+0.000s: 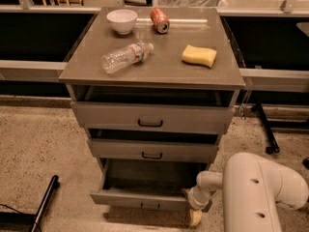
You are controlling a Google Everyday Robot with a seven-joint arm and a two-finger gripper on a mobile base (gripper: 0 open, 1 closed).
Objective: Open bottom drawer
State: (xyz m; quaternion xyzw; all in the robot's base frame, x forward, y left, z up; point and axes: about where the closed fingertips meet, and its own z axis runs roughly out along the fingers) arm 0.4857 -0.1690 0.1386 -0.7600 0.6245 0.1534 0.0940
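Note:
The bottom drawer (140, 198) is the lowest of three grey-brown drawers in the cabinet. It stands pulled out toward me, its dark inside showing, with a small black bar handle (150, 206) on its flat front. My gripper (194, 204) is at the drawer's right front corner, on the end of the white arm (256, 192) coming in from the lower right. The arm's wrist hides part of the corner.
The middle drawer (152, 150) and top drawer (150, 117) stand slightly out. On the cabinet top (91, 71) lie a white bowl (121, 21), a red can (159, 20), a clear plastic bottle (125, 57) and a yellow sponge (199, 55). A black leg (46, 197) lies on the floor at left.

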